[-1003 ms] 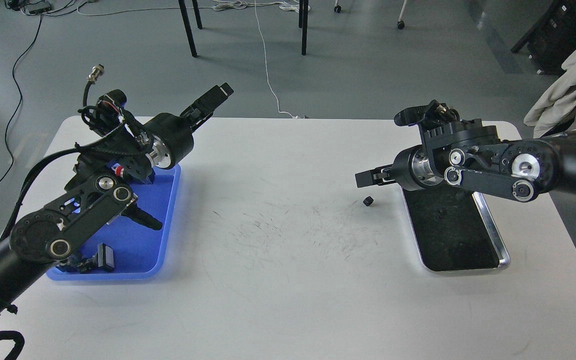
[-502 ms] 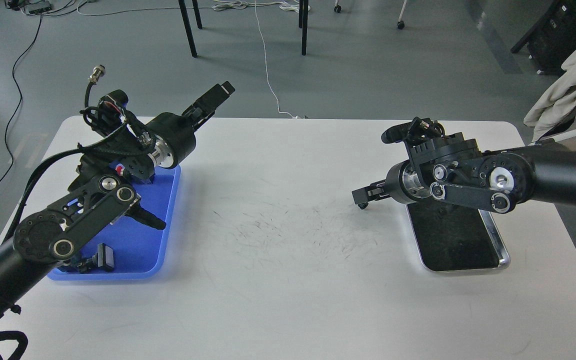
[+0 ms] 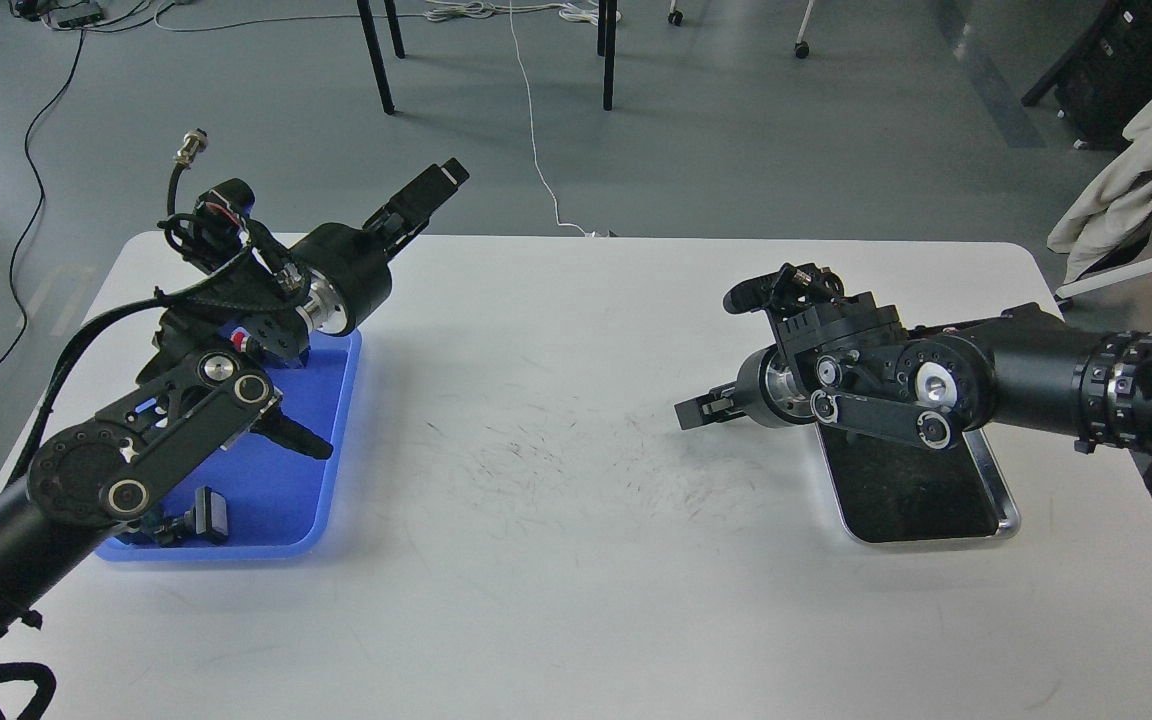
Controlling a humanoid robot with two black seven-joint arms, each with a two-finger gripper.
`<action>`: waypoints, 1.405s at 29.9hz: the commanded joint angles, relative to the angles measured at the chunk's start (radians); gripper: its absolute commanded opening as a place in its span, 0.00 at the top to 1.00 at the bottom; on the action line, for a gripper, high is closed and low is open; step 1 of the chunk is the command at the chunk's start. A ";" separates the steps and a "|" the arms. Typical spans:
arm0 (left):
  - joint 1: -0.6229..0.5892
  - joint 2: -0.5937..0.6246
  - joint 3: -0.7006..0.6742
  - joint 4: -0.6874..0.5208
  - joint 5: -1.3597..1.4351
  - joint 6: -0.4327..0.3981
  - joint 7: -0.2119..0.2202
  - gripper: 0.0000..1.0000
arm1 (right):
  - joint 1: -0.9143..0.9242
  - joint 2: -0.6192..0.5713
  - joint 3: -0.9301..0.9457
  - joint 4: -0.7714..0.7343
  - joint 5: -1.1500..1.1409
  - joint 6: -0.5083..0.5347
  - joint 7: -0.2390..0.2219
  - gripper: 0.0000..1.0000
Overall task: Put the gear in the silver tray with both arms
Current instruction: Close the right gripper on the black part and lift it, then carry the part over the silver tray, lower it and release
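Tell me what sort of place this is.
Probably a robotics lab or workshop: a scuffed white worktable, loose cables on the grey floor, and a blue plastic parts tray opposite a shiny rectangular metal tray.

Table layout: two trays at opposite ends, arms over each.

Blue tray [image 3: 331,440] on table [image 3: 556,560] far left, small black part [image 3: 198,518] in its near end, left arm [image 3: 166,420] over it. Silver tray [image 3: 996,470] on the right; right arm [image 3: 936,395] crosses its far end, right gripper [image 3: 698,412] just left of it, low over the table.
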 commanded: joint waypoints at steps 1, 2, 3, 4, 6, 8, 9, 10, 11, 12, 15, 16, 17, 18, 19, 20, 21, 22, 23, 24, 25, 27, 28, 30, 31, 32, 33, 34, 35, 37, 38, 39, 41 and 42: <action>0.000 0.000 0.000 0.000 0.000 0.000 -0.001 0.02 | -0.011 0.012 0.001 -0.010 0.001 0.000 0.001 0.10; 0.000 0.000 -0.001 0.000 -0.001 0.000 -0.003 0.02 | -0.014 0.014 0.002 -0.016 0.001 0.000 0.001 0.10; 0.000 0.000 0.000 0.000 -0.001 0.000 -0.003 0.02 | -0.017 0.015 0.002 -0.022 0.001 0.000 0.001 0.10; 0.000 0.000 0.000 0.000 -0.001 0.000 -0.003 0.02 | -0.018 0.018 0.001 -0.027 0.002 0.000 0.001 0.12; 0.002 -0.001 0.000 0.000 -0.001 0.000 -0.003 0.02 | -0.018 0.021 0.002 -0.029 0.001 0.000 0.003 0.15; 0.003 0.000 0.000 0.000 -0.001 0.000 -0.004 0.02 | -0.018 0.024 0.002 -0.029 0.002 0.000 0.003 0.20; 0.003 -0.001 0.000 0.000 -0.001 0.000 -0.004 0.02 | -0.018 0.026 0.002 -0.030 0.001 0.000 0.003 0.23; 0.003 0.000 0.000 0.000 -0.001 0.000 -0.004 0.02 | -0.018 0.026 0.002 -0.030 -0.001 0.000 0.003 0.26; 0.003 0.000 0.000 0.000 -0.001 0.000 -0.004 0.02 | -0.018 0.026 0.002 -0.033 -0.001 0.000 0.003 0.29; 0.003 -0.001 0.000 0.000 -0.001 0.000 -0.004 0.02 | -0.018 0.026 0.002 -0.038 0.001 0.000 0.003 0.30; 0.003 0.000 -0.001 0.002 -0.001 0.000 -0.004 0.02 | -0.018 0.026 0.001 -0.041 -0.001 0.001 0.003 0.43; 0.003 0.000 -0.001 0.002 -0.001 0.000 -0.004 0.02 | -0.018 0.026 0.001 -0.041 -0.001 0.000 0.003 0.47; 0.003 0.000 -0.001 0.002 -0.001 0.000 -0.004 0.02 | -0.017 0.026 0.002 -0.041 0.001 0.000 0.003 0.53; 0.003 0.000 -0.001 0.002 -0.001 0.000 -0.004 0.02 | -0.017 0.026 0.001 -0.041 0.001 0.000 0.003 0.57; 0.003 0.000 -0.001 0.002 -0.001 0.000 -0.004 0.02 | -0.015 0.026 0.001 -0.041 0.001 0.000 0.003 0.58; 0.003 0.000 0.000 0.002 -0.001 0.000 -0.004 0.02 | -0.014 0.026 0.001 -0.041 0.002 0.001 0.003 0.60; 0.003 0.000 -0.001 0.002 -0.001 0.000 -0.004 0.02 | -0.012 0.026 0.001 -0.041 0.004 0.001 0.003 0.67; 0.003 0.000 -0.001 0.002 -0.001 0.000 -0.004 0.02 | -0.012 0.026 0.001 -0.041 0.004 0.003 0.003 0.71; 0.003 0.002 -0.001 0.002 -0.001 0.000 -0.004 0.02 | -0.011 0.025 0.002 -0.039 0.004 0.009 0.004 0.74; 0.003 0.002 -0.001 0.002 -0.001 0.000 -0.004 0.02 | -0.008 0.025 0.002 -0.038 0.005 0.017 0.004 0.77; 0.003 0.002 -0.001 0.002 -0.001 0.000 -0.004 0.02 | -0.006 0.025 0.002 -0.038 0.005 0.021 0.004 0.80; 0.003 0.002 -0.001 0.002 -0.001 0.000 -0.004 0.02 | -0.002 0.025 0.002 -0.035 0.007 0.024 0.006 0.84; 0.003 0.003 -0.001 0.002 -0.001 0.000 -0.004 0.02 | 0.002 0.026 0.004 -0.032 0.008 0.024 0.006 0.85; 0.003 0.005 -0.001 0.002 -0.001 0.000 -0.004 0.02 | 0.002 0.025 0.008 -0.027 0.008 0.031 0.006 0.87; 0.003 0.005 -0.001 0.002 -0.001 0.000 -0.004 0.02 | 0.003 0.021 0.011 -0.026 0.010 0.034 0.006 0.87; 0.003 0.006 -0.001 0.002 -0.001 0.000 -0.004 0.02 | 0.006 0.017 0.014 -0.021 0.010 0.035 0.009 0.87; 0.003 0.006 -0.001 0.002 -0.001 0.000 -0.004 0.02 | 0.014 0.012 0.017 -0.010 0.010 0.035 0.010 0.88; 0.003 0.008 -0.001 0.002 -0.001 0.000 -0.004 0.02 | 0.028 -0.001 0.019 0.003 0.012 0.035 0.013 0.88; 0.003 0.008 -0.003 0.002 -0.001 0.000 -0.004 0.02 | 0.041 -0.021 0.025 0.020 0.012 0.035 0.015 0.88; 0.003 0.009 -0.001 0.002 -0.006 0.000 -0.004 0.02 | 0.070 -0.070 0.045 0.065 0.012 0.037 0.015 0.88; 0.003 0.009 -0.001 0.002 -0.009 0.000 -0.004 0.02 | 0.086 -0.101 0.059 0.094 0.012 0.037 0.015 0.88; 0.003 0.009 -0.001 0.002 -0.011 0.000 -0.004 0.02 | 0.095 -0.130 0.068 0.123 0.012 0.037 0.015 0.88; 0.003 0.009 -0.001 0.002 -0.012 0.002 -0.004 0.02 | 0.121 -0.208 0.076 0.189 0.012 0.047 0.015 0.88; 0.003 0.009 -0.001 0.002 -0.012 0.002 -0.003 0.02 | 0.135 -0.256 0.077 0.223 0.012 0.057 0.015 0.88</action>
